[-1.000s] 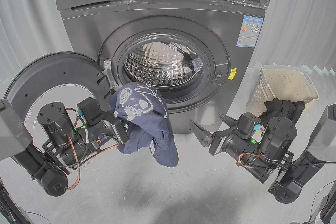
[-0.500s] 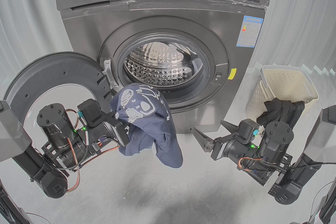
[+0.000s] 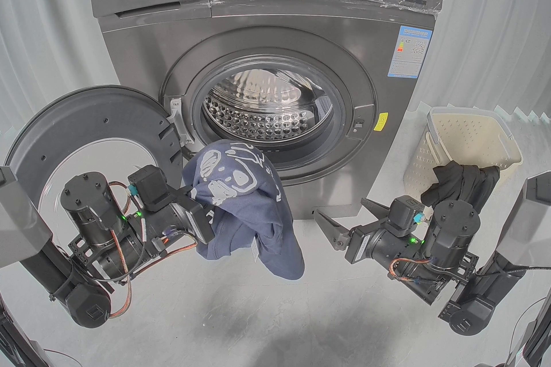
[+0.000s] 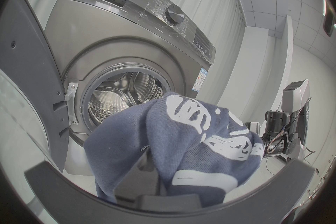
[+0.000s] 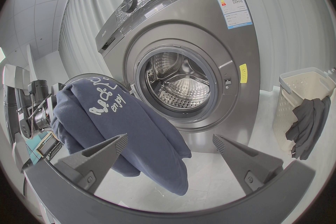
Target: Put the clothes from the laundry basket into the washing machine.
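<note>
A navy blue garment (image 3: pixel 247 202) with white print hangs in front of the washing machine (image 3: pixel 138 47), just below its open drum (image 3: pixel 267 110). My left gripper (image 3: pixel 213 209) is shut on it, and the cloth covers the fingers; in the left wrist view the garment (image 4: pixel 196 137) drapes over the left gripper (image 4: pixel 154 181). My right gripper (image 3: pixel 349 216) is open and holds nothing, low by the machine's right front corner. In the right wrist view, the right gripper (image 5: pixel 169 139) faces the drum (image 5: pixel 176 84). A cream laundry basket (image 3: pixel 468 139) stands to the machine's right with a dark garment (image 3: pixel 462 182) over its rim.
The round door (image 3: pixel 86 127) is swung fully open to the left, behind my left arm. Grey floor (image 3: pixel 258 316) lies bare in front of the machine. White curtains (image 3: pixel 493 18) hang behind the machine and the basket.
My left gripper has carried the navy garment slightly to the right, and its hanging hem has swung right and lower. The right gripper shifted a little lower and right.
</note>
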Controlling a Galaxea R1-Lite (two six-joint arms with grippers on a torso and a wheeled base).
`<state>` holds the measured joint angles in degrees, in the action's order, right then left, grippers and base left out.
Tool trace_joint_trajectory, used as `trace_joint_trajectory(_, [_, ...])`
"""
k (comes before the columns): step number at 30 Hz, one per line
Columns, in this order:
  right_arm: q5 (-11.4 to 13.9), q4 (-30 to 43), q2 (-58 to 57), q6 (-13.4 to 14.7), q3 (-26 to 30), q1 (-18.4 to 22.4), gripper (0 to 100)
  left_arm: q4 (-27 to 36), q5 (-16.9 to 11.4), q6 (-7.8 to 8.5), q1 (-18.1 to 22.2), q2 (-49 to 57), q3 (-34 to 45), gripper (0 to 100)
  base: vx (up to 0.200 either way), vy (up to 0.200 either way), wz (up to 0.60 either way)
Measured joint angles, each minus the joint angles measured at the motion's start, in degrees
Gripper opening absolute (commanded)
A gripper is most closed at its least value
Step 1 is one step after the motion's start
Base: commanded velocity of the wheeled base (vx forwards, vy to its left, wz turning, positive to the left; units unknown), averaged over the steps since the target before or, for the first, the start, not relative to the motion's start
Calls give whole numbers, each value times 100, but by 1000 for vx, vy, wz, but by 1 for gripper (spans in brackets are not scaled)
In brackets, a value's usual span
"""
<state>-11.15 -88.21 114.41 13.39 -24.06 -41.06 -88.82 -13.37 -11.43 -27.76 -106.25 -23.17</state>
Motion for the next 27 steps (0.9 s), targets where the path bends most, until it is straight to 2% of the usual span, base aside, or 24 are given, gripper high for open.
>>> trace_joint_trajectory(18, [-17, 0, 6, 7, 6, -94, 100, 0, 13, 28, -52, -111, 33, 0, 200, 0, 0])
trace_joint_trajectory(27, [-33, -4, 4, 7, 0, -141, 100, -2, 104, 30, -195, -122, 44, 0, 0, 0, 0])
